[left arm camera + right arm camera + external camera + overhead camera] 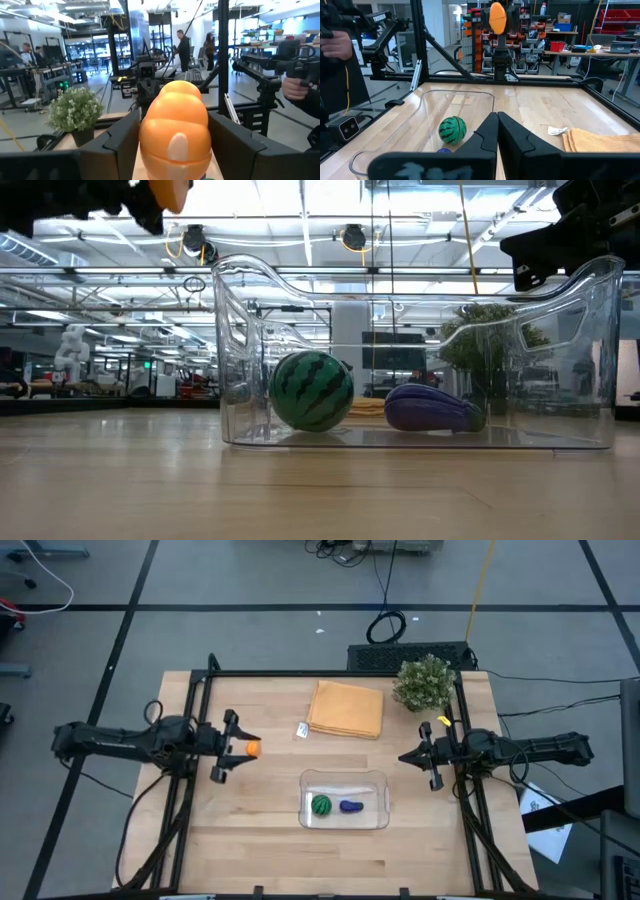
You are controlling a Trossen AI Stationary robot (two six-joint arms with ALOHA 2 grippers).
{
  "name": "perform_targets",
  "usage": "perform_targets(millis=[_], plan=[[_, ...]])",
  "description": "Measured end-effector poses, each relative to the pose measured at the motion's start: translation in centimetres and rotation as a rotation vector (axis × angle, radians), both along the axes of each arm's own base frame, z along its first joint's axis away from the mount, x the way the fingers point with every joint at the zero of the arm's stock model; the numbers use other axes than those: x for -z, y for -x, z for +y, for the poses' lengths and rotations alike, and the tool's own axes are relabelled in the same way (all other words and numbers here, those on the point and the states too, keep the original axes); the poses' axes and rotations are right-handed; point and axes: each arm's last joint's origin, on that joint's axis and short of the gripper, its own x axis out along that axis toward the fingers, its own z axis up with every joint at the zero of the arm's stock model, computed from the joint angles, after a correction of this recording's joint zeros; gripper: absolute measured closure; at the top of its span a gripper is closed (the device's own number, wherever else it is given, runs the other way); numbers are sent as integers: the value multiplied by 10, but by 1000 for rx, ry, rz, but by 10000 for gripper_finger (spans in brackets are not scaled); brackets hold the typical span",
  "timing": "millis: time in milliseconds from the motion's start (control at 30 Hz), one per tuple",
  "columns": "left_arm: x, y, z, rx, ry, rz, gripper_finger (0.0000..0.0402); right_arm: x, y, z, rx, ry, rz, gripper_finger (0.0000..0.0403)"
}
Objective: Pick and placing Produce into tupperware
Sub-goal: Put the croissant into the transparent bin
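The clear tupperware [345,824] stands on the table's near middle. In it rest the dark-green striped ball [321,805] and the purple eggplant [351,807]; both also show in the low view, the ball [312,390] and the eggplant [432,409]. My left gripper [243,748] is over the table's left part, well above it, shut on the orange piece [174,130]. My right gripper [408,757] is shut and empty at the table's right, level, pointing left. My left gripper pinches the orange piece by its two sides [145,135] between its two fingers. The fingers lie level and point toward the table's right. The piece is lifted clear, high above the table, and juts out past the fingertips [252,749].
A folded orange-tan cloth [346,708] lies at the far middle, a small white tag [302,730] beside it. A bushy potted plant [424,683] stands at the far right corner. People stand in the room beyond the table.
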Motion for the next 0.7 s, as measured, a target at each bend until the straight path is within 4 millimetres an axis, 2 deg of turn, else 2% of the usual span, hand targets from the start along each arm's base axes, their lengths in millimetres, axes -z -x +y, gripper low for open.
perform_targets(millis=[233, 367, 700], plan=[[-44, -12, 0, -6, -2, 50, 190, 0, 0, 0, 0, 0, 0, 403], [-61, -24, 0, -6, 0, 101, 190, 0, 0, 0, 0, 0, 1, 403], [-78, -48, -1, -4, -29, 155, 190, 0, 0, 0, 0, 0, 4, 403]])
